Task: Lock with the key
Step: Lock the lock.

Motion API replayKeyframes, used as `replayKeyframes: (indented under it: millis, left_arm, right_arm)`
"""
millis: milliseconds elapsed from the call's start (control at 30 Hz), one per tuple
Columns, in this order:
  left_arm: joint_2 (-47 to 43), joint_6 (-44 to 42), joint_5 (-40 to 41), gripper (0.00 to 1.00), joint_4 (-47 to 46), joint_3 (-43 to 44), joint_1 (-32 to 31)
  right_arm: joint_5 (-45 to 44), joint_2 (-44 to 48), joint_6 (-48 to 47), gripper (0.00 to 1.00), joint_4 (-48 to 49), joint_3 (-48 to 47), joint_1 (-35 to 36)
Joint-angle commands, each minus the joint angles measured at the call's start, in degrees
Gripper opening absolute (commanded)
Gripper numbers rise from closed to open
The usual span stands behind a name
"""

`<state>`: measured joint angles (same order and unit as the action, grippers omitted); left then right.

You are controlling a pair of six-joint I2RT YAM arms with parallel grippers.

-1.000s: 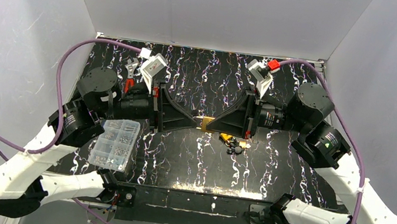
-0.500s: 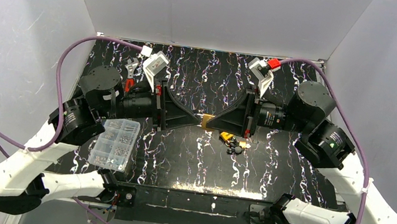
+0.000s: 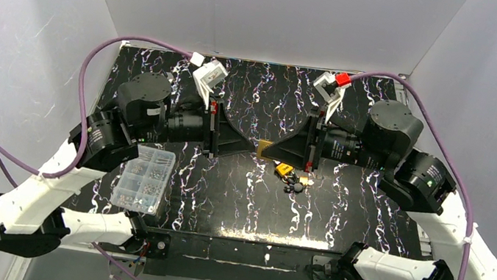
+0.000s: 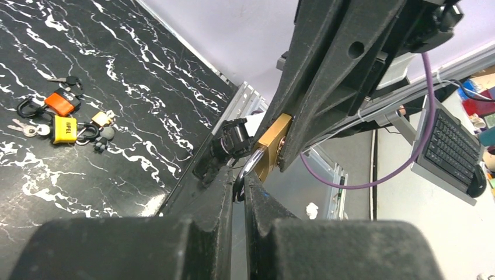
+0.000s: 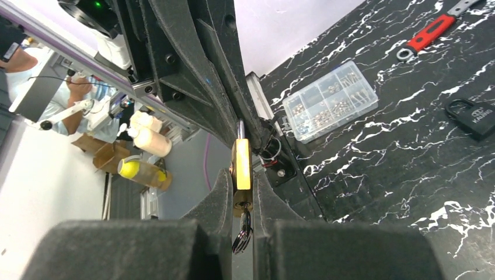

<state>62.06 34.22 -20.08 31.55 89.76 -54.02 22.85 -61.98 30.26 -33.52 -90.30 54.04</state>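
The padlock [image 5: 241, 163] is held in mid-air above the bench [image 3: 341, 198] by 2 arms. Left jaws are closed on its shackle [image 4: 250, 165] and right jaws clamp the brass body, likely bracing both ends. The key is hidden; its ring [image 5: 241, 238] dangles below.

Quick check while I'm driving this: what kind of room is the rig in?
Most likely a robotics lab test cell. White panels wall in a black marbled tabletop, and the wrist views show a keyboard and a person working just outside the enclosure.
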Motion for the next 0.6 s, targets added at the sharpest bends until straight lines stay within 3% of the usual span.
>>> replayKeyframes:
  millis: [0,567]
  left_arm:
    - [7.0,2.2,-4.9,0.0,-6.0,1.9,-5.1]
    - [12.4,0.4,-5.6,0.0,-7.4,10.2,-11.2]
  right_arm:
    - [-7.4,-9.0,-2.9,0.01,5.7,-0.7,3.4]
    - [-6.7,-13.5,-2.0,0.01,7.5,-1.7,3.9]
